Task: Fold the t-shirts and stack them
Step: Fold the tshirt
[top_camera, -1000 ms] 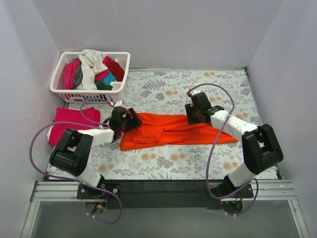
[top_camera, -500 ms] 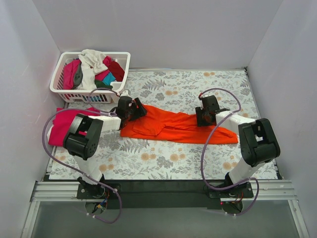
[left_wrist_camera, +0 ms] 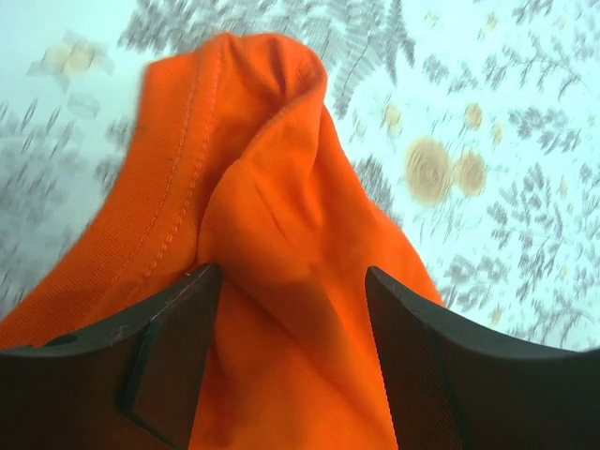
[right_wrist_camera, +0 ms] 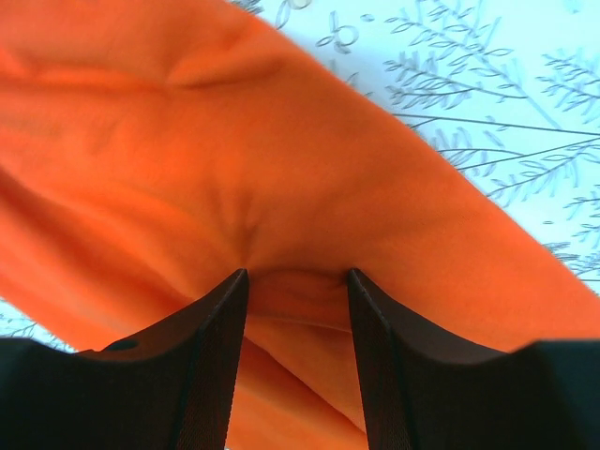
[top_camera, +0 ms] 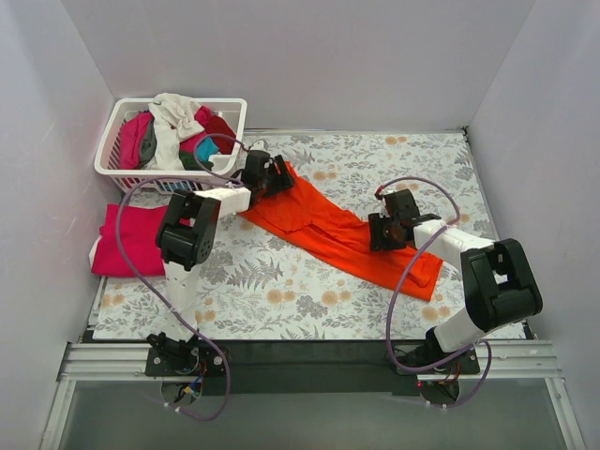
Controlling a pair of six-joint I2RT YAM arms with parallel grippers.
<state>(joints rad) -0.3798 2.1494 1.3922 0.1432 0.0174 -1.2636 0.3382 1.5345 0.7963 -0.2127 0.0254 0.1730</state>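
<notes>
Stretching one orange t-shirt (top_camera: pixel 323 230) in a slanting band across the floral tabletop (top_camera: pixel 281 300), from just beside the basket down toward the right. Probably pulling it flat and straight before folding.

Pressing on its far end with the left tool (top_camera: pixel 279 178), jaws partly apart over a bunched fold of hem. Pressing on a ridge of cloth nearer the other end with the right tool (top_camera: pixel 378 231), jaws set narrower, fabric puckering between them.

Parking one magenta t-shirt (top_camera: pixel 131 239), seemingly folded, at the left edge — likely as the base of the stack. Storing a heap of shirts (top_camera: pixel 178 131) in one white basket (top_camera: pixel 131 176) — showing white, pink, dark red and teal, exact number impossible to tell. Counting two tools, both pressing on the same shirt.
</notes>
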